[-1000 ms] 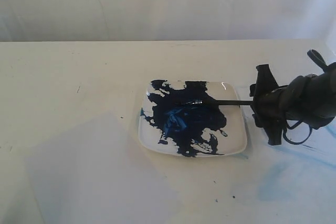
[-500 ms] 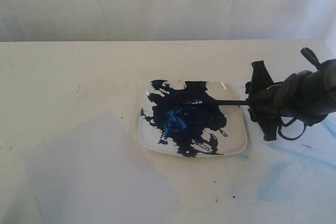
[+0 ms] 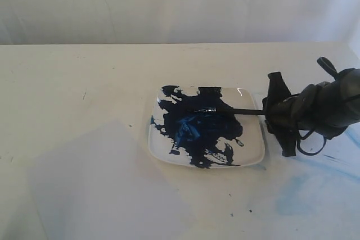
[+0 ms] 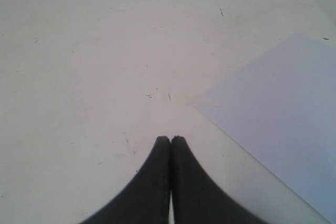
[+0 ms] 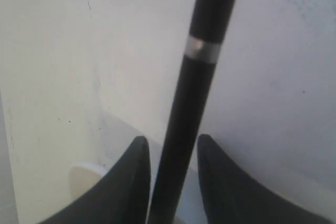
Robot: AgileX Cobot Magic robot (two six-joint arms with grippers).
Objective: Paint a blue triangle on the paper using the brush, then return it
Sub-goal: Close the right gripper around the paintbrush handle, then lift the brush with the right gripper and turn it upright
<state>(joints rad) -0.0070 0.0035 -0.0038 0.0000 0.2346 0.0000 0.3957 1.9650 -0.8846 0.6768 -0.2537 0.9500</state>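
Brush [image 3: 225, 109] lies across the white plate [image 3: 254, 151], bristles sunk in the dark-blue paint blotch [image 3: 197, 133], black handle running out over the plate's right rim; the right end effector [image 3: 271, 112] straddles the far end of that handle. In the right wrist view its two fingers [image 5: 128, 182] stand either side of the handle with slivers of gap showing, so I read it as open around the brush, not yet clamped.

The left end effector [image 4: 170, 141] is closed on nothing, fingertips pressed together above bare tabletop [image 3: 84, 71], near a corner of the paper [image 3: 107, 189].

The step in hand looks like the pick-up, and the task is at its start: the paper appears blank, with no triangle on it.

- Centre the handle between the pads before squeezing; an off-centre pinch would likely roll the thin round shaft or flick it sideways.
- Grip firmly; the hold is far back from the bristles, so a loose one would let the tip sag and wander on the sheet.
- Lift straight up first, so the loaded bristles clear the plate's rim without dragging paint over it or tipping the plate.
- Carry the tip low and level across to the paper, which lies close by the plate to the front left; drips on the tabletop are the likely fault.
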